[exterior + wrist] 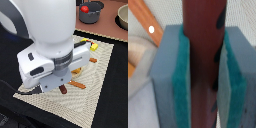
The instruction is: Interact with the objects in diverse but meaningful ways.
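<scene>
Held the brown sausage [203, 55] level between the teal pads [182, 85] of the gripper [62, 86], jaws closed on both its sides. Hung over the near part of the woven mat [95, 85], one end of the sausage poking out sideways from the fingers, whether touching the mat not clear. Looked smooth, stiff and light, likely a hard toy, so probably slippery and apt to swivel if pinched near an end; better taken about mid-length. Lay orange-handled cutlery [77, 84] just right of it, yellow packet block [93, 46] farther off. Sat red tomato [85, 8] in a grey-blue pot [91, 12] at far right.
</scene>
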Robot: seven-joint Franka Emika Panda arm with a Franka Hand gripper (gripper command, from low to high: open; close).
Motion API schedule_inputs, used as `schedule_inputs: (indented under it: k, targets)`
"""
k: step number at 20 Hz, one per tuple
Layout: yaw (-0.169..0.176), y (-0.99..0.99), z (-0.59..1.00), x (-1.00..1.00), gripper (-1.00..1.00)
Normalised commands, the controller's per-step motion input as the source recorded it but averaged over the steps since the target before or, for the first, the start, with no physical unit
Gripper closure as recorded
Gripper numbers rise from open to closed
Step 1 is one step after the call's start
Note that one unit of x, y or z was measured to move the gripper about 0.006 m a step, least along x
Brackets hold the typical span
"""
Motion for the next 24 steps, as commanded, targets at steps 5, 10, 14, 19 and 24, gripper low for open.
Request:
schedule_inputs:
  k: [5,10,14,19,24]
  targets:
    - [0.08,0.64,0.3,-0.01,1.0]
    - [0.081,0.85,0.33,-0.05,1.0]
    - [0.043,0.95,0.17,-0.13,1.0]
    - [0.065,0.89,0.13,-0.2,1.0]
    - [0.07,0.86,0.08,-0.23,1.0]
